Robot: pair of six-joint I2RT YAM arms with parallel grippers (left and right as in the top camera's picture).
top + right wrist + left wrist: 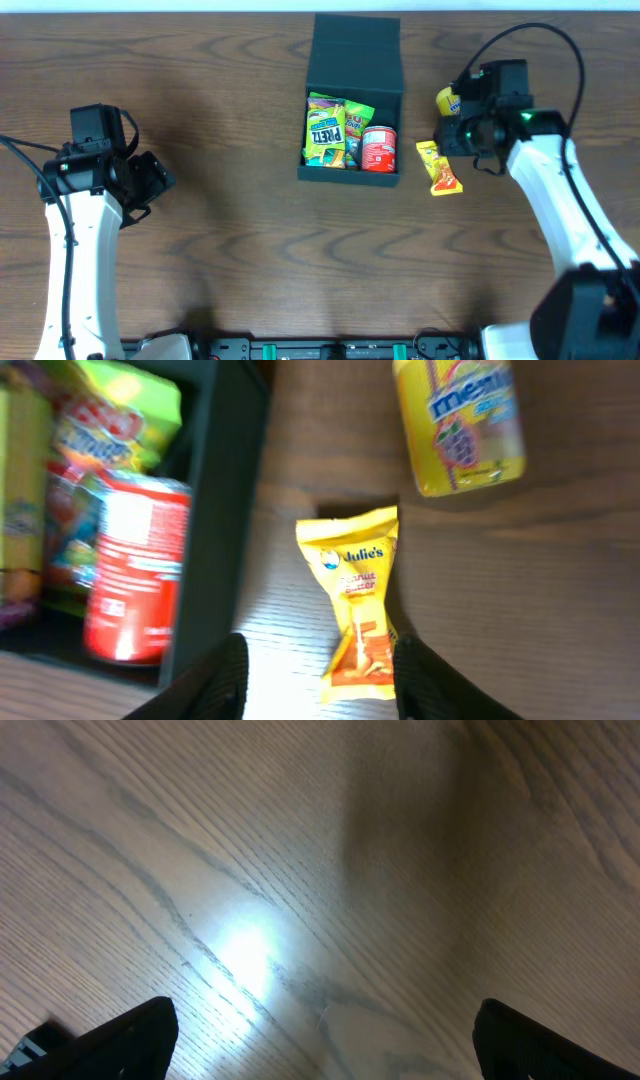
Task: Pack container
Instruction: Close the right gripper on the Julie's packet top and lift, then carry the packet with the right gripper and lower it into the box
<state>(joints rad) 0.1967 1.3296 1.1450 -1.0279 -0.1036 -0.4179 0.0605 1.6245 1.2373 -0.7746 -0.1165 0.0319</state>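
Container [350,177] sits at top centre of the overhead view, lid open, with green packets [326,128] and a red can [379,148] inside. Just right lies a yellow peanut-butter packet [357,600]. The right gripper [318,682] hovers over it, fingers spread, so picking looks underway: lower, then close. The left gripper [325,1045], fingers apart, waits at far left.

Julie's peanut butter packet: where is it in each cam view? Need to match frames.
Overhead: the Julie's packet lies right of centre, just outside the container, off its right wall.
Left wrist: not in it.
Right wrist: lower centre, its bottom end between the fingers of the open right gripper.
Shared landmark: the red can inside the container, left of the packet in both views.
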